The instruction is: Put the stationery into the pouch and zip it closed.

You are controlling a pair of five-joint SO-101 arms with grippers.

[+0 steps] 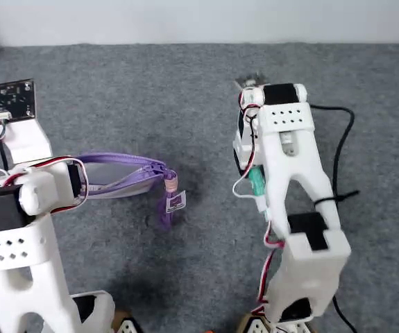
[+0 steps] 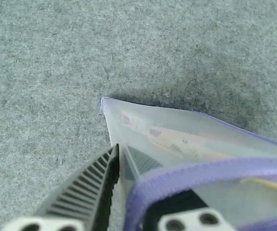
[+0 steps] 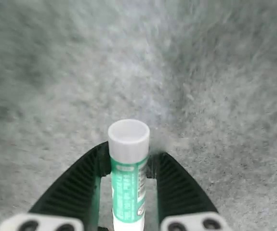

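Grey felt-like table cover (image 1: pixel 150 277); pale strip (image 1: pixel 185 21) along far edge (soft, even light).

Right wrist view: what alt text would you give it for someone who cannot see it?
The right gripper is shut on a green tube with a white cap, probably a glue stick, held over the grey, felt-like tabletop.

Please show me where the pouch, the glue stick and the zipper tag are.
pouch (image 2: pixel 186 139): left wrist view, clear side.
glue stick (image 3: pixel 128 137): right wrist view, white cap.
zipper tag (image 1: pixel 175 202): high view, its middle.
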